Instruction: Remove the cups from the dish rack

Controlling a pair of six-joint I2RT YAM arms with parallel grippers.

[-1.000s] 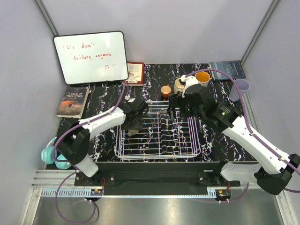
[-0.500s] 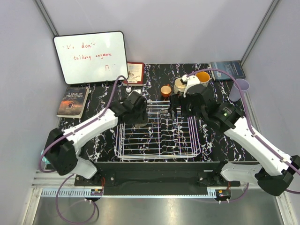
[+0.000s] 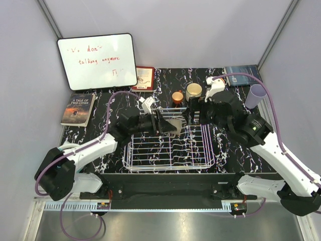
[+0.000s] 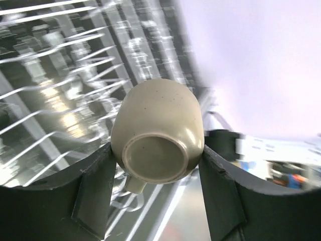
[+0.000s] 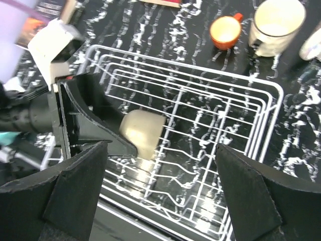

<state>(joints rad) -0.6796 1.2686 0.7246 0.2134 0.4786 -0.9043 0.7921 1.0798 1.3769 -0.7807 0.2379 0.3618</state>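
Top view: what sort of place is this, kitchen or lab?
Probably a lab test cell, not a kitchen: plain walls box in the table, and a whiteboard and book sit near the dish rack.

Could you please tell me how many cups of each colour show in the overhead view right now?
Orange: 1, the orange cup
Cream: 2, the cream mug and the cream cup held by the left gripper
Lavender: 1, the lavender tumbler
Total: 4

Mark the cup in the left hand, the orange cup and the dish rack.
cream cup (image 4: 160, 108): left wrist view, side wall.
orange cup (image 5: 225, 30): right wrist view, inside.
dish rack (image 3: 165, 153): top external view, base wires.
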